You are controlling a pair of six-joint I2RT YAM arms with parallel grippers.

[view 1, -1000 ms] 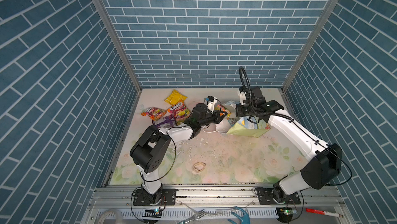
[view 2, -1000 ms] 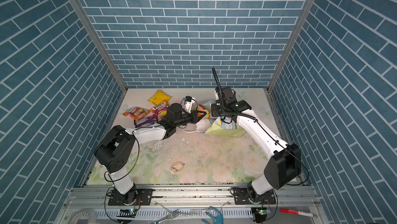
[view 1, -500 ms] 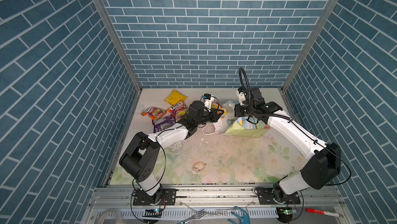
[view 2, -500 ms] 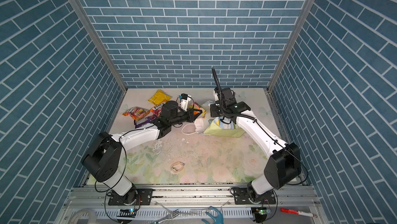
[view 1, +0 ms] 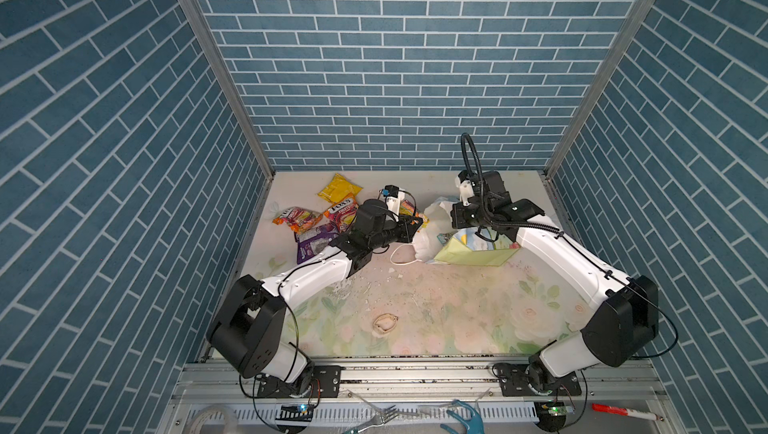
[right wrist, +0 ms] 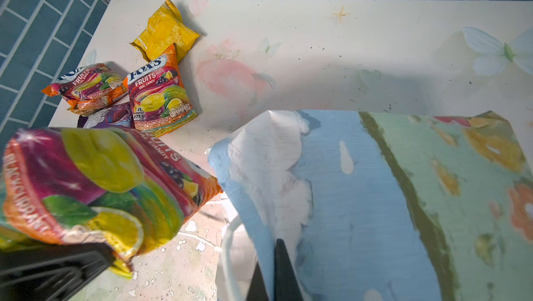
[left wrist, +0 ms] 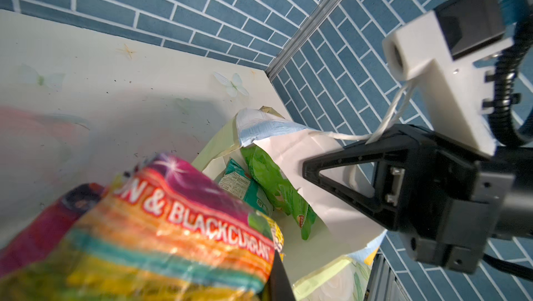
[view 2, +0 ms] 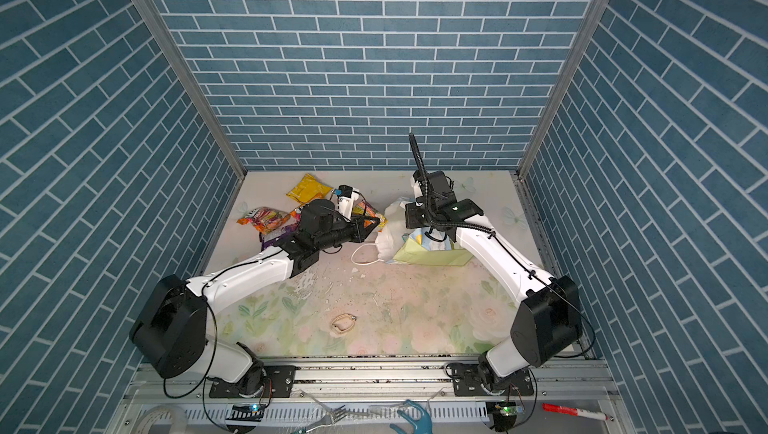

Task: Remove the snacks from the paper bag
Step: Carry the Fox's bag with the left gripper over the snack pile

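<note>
On the counter (view 1: 436, 307), upper left, lay a crinkly FOX'S packet (view 1: 297, 219), a purple packet (view 1: 309, 244), a yellow packet (view 1: 338, 190) and a second FOX'S packet (view 1: 343, 209). The left fingers (view 1: 409, 230) clamped a third FOX'S packet (right wrist: 86, 187) beside the sky-and-meadow paper bag (view 1: 473, 251), toppled at centre, with a green packet (left wrist: 274, 187) and a teal packet (left wrist: 245, 187) inside. The right fingers (left wrist: 360, 151) pinched its white rim. A second earlier, the held packet sat closer to the mouth.

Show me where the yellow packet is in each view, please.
Both top views: yellow packet lies at the table's back left, behind the FOX'S bags.
Left wrist: not in it.
Right wrist: it lies beside the same FOX'S bags.
Shared landmark: the paper bag, seen in all views.
</note>
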